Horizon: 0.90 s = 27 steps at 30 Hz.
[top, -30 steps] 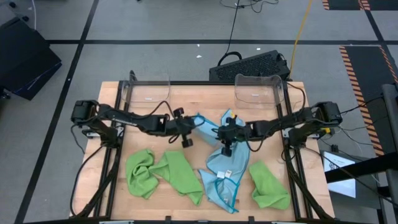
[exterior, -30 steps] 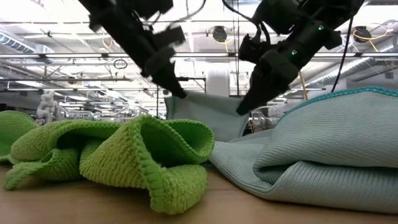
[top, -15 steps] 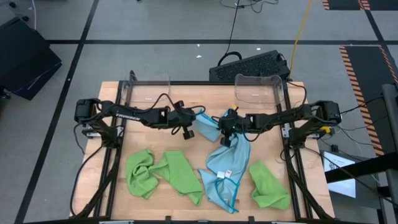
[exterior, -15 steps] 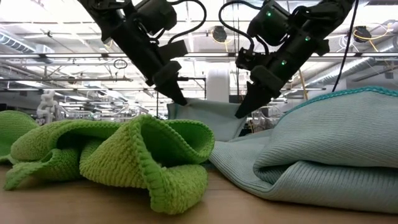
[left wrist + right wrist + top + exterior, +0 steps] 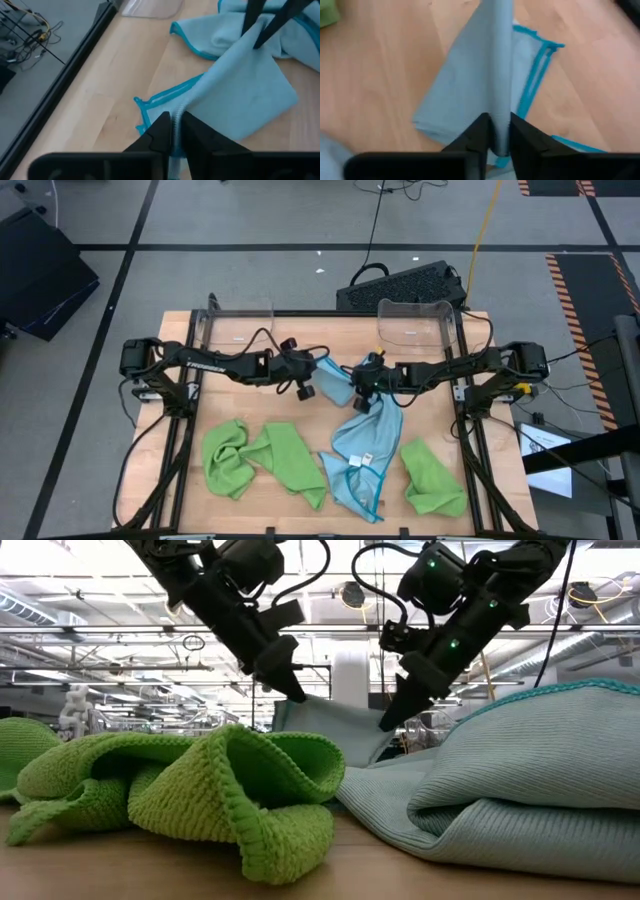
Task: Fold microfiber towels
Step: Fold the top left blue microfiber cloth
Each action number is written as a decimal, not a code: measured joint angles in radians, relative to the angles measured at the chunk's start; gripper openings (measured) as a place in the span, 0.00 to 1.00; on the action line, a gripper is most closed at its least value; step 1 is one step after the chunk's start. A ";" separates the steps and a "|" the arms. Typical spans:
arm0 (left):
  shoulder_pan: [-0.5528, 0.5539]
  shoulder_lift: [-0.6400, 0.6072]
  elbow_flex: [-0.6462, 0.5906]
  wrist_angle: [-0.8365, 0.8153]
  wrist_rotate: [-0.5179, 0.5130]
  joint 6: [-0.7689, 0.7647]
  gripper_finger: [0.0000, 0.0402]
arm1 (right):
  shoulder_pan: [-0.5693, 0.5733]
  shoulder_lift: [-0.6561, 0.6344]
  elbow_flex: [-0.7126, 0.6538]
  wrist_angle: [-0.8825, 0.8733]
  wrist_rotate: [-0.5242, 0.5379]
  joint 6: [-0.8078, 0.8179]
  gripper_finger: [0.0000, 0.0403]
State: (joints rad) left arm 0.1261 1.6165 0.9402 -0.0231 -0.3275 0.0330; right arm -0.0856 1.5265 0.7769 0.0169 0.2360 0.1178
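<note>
A light blue towel with teal edging hangs stretched between my two grippers over the middle of the table. Its lower part reaches the tabletop. My left gripper is starting to open on the towel's raised fold, and my right gripper is starting to open on the same fold a short way along. In the low view both grippers slant down onto the towel's upper edge. The rest of the same towel lies crumpled toward the near edge. Lime green towels lie at the near left and near right. My left gripper pinches a raised fold of the light blue towel between its two fingers, slanting down from the table's left. From there the cloth runs as a ridge to my right gripper, and a flap hangs down to the table. My right gripper pinches the same towel's upper fold between its two fingers, slanting down from the table's right. The fold runs straight away from the fingers as a narrow ridge. The cloth falls off on both sides, and its teal edge lies on the wood.
Two clear plastic bins stand at the table's far edge. In the low view the green towel and the crumpled part of the blue towel fill the foreground. Bare wood lies left of the held towel.
Both grippers have moved toward the table's far edge, carrying the light blue towel's upper fold with them. My left gripper has also swung a little toward the right. The towel stays stretched between them, and the other towels have not moved.
</note>
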 joint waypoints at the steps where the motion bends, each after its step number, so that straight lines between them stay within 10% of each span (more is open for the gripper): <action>1: 0.000 0.000 0.000 0.006 0.000 0.000 0.16 | 0.000 0.000 0.000 0.002 0.003 0.001 0.20; 11: 0.041 0.000 0.000 0.055 -0.014 -0.009 0.42 | -0.012 0.000 0.000 0.008 0.004 0.032 0.46; 27: 0.010 0.000 -0.003 -0.088 0.099 -0.040 0.45 | 0.114 0.000 0.000 0.004 -0.002 -0.132 0.47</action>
State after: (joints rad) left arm 0.1357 1.6165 0.9372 -0.1114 -0.2287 -0.0074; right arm 0.0284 1.5265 0.7769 0.0212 0.2340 -0.0144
